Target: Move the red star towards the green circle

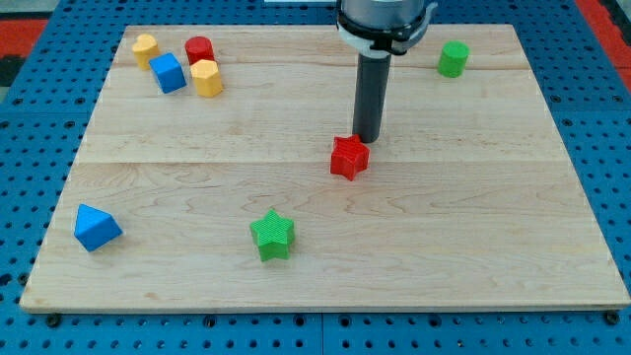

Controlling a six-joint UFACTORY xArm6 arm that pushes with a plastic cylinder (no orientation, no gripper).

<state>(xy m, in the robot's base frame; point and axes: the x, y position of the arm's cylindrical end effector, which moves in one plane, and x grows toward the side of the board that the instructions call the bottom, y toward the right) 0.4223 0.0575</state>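
Nearest the view's bottom we log the green star (272, 235), sitting alone on the wooden counter (473, 237), a little left of centre. Off at the view's lower left lies a blue block (96, 228), wedge-like or triangular; its exact shape we cannot settle.

Moving up the board: the red star (349, 157) sits near the middle, up and to the right of the green star and well apart from it. Our tip (367, 139) stands just above and to the right of the red star, at its upper right edge; whether the two actually touch we cannot tell. The rod rises straight to the view's top, where it meets the arm's dark and white body. We carry no hand on this rig, so there is no spread or pinch to report, only the bare rod.

Farther back, at the view's upper right, the green cylinder (454, 59) stands upright near the counter's far edge, well apart from the red star, beyond our rod and to its right.

At the upper left a cluster of four: a blue cube (169, 73), a yellow block (206, 78) just beside it on the right, a red cylinder (199, 49) just behind them, and another yellow block (146, 48) at the far left.
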